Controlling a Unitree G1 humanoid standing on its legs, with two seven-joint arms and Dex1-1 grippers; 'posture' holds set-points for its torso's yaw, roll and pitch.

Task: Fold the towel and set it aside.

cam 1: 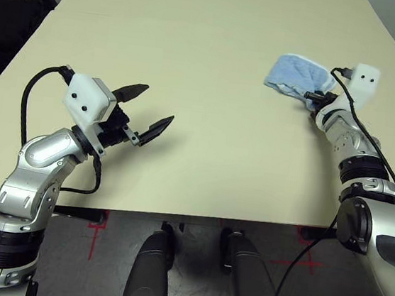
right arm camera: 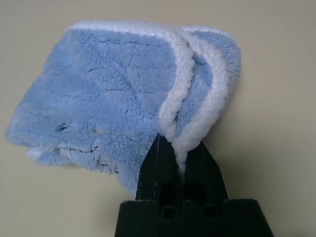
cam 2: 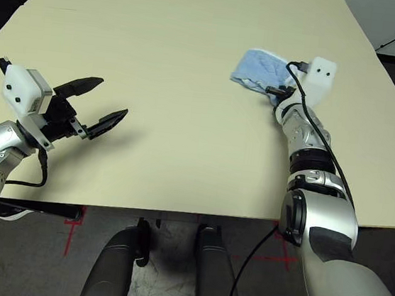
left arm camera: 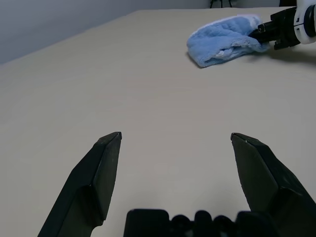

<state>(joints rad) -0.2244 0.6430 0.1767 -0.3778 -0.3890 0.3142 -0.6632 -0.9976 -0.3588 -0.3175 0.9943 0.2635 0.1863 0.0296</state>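
1. Big and pale, the bench (cam 1: 212,85) takes up most of what you see from the head, with dark floor around it.
2. You can find the towel (cam 1: 297,75) a little right of the middle of the bench, well in from the edge. It is blue and fluffy with a white trim, and it is already folded into a small bundle.
3. Your right tool (right arm camera: 178,153) is clenched on the white trim at one end of the towel. You hold it there, I think, so the layers stay together while you put it to the side.
4. Your left tool (cam 1: 147,110) is released, with both black fingers spread wide. It hangs over bare bench on the left, well apart from the towel. It looks like it is keeping out of the way, because one tool is enough for this part.
5. Your right wrist view shows the grip up close: two bands of white trim pinched between the fingers.
6. Your left wrist view shows the towel from the side, resting low on the bench, with the right tool at its end.
7. Your head views show how far apart your two arms are.
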